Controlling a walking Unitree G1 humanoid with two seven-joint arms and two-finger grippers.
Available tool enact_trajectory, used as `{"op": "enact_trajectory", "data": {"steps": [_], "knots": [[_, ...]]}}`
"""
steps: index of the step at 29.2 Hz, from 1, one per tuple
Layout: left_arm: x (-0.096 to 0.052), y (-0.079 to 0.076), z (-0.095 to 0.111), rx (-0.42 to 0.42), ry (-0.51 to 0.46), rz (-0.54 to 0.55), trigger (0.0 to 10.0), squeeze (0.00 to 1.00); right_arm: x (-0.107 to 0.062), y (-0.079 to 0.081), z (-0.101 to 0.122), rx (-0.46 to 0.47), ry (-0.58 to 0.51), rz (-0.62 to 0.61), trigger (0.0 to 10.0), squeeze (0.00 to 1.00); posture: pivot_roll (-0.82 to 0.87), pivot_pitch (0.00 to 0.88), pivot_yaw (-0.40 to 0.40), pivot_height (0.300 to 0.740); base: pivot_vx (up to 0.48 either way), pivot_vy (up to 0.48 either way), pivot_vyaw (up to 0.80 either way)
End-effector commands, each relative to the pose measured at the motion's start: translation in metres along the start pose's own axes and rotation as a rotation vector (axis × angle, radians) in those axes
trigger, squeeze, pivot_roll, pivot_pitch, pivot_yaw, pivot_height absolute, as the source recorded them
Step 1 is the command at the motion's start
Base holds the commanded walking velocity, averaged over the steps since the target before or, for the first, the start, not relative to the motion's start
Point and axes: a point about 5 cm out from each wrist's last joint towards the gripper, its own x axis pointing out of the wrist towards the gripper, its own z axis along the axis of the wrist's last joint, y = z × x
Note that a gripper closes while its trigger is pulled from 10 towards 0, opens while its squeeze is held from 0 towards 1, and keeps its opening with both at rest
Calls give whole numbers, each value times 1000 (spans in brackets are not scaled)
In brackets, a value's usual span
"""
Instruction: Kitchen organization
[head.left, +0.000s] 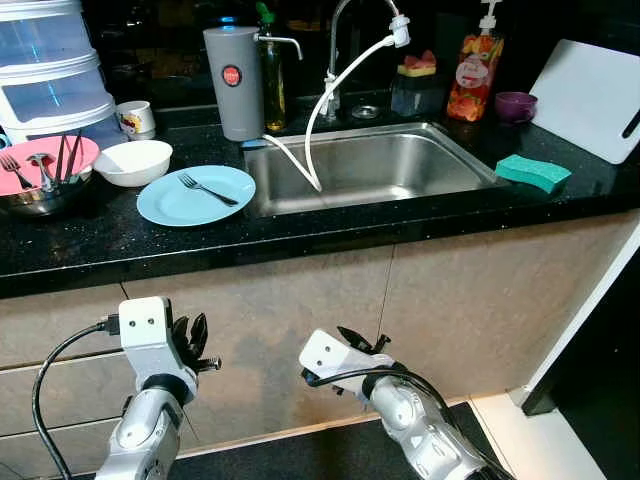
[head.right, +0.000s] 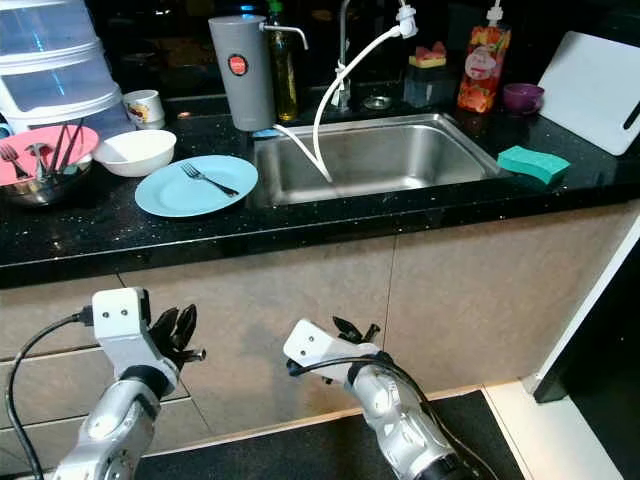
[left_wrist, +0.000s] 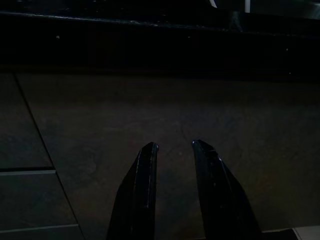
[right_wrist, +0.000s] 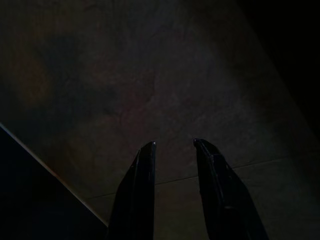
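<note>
A light blue plate (head.left: 195, 196) with a fork (head.left: 207, 188) on it lies on the black counter left of the steel sink (head.left: 365, 165). A white bowl (head.left: 133, 162) stands behind the plate. At the far left a metal bowl with a pink plate (head.left: 45, 165) holds cutlery. Both arms hang low in front of the cabinet doors, well below the counter. My left gripper (head.left: 188, 338) is open and holds nothing; its fingers (left_wrist: 142, 185) face the cabinet front. My right gripper (head.left: 362, 343) is open too, with nothing between its fingers (right_wrist: 137, 190).
A green sponge (head.left: 532, 172) lies right of the sink. A grey jug (head.left: 232, 82), oil bottle (head.left: 273, 75), soap bottle (head.left: 474, 68), purple cup (head.left: 516, 104) and white cutting board (head.left: 590, 98) stand along the back. A white hose (head.left: 325, 100) hangs from the tap into the sink. Stacked plastic containers (head.left: 50, 65) stand far left.
</note>
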Motion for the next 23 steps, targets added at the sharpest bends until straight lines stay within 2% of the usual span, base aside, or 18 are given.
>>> {"op": "enact_trajectory", "data": {"steps": [1,23], "knots": [[0,1,-4,-4,22,12,10000,0,1,-2,1,0,-12,6,10000,0,-120,23,66,740,0,0,0],[1,2,-2,-8,18,23,10000,0,2,-2,2,3,-13,7,10000,0,-130,33,71,740,0,0,0]]}}
